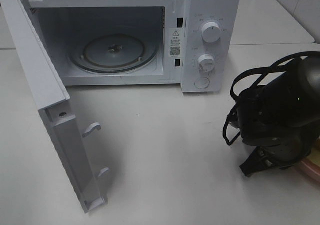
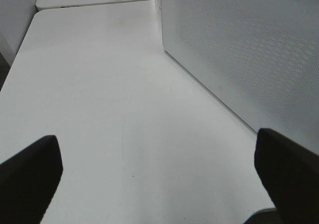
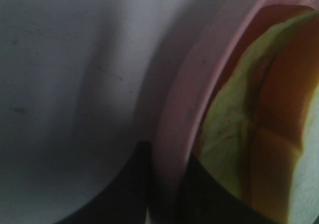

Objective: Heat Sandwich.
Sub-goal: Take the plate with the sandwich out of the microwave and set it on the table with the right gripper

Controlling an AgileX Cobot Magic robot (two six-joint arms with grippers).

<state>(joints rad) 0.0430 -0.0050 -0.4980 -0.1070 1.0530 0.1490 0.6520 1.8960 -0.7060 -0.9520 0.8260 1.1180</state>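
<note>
Glossy white microwave (image 1: 210, 15); glass turntable (image 1: 114, 52); smooth matt table (image 1: 165, 150).

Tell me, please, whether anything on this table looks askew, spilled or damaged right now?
Nothing stands out. The microwave stands with its door swung fully open and the glass turntable sits bare inside. The right claw is closed on the pink plate's rim, and the sandwich lies on the plate. No spills show.

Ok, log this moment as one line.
microwave: door open, empty | right gripper: shut on pink plate rim, sandwich aboard | left gripper: open, idle
</note>
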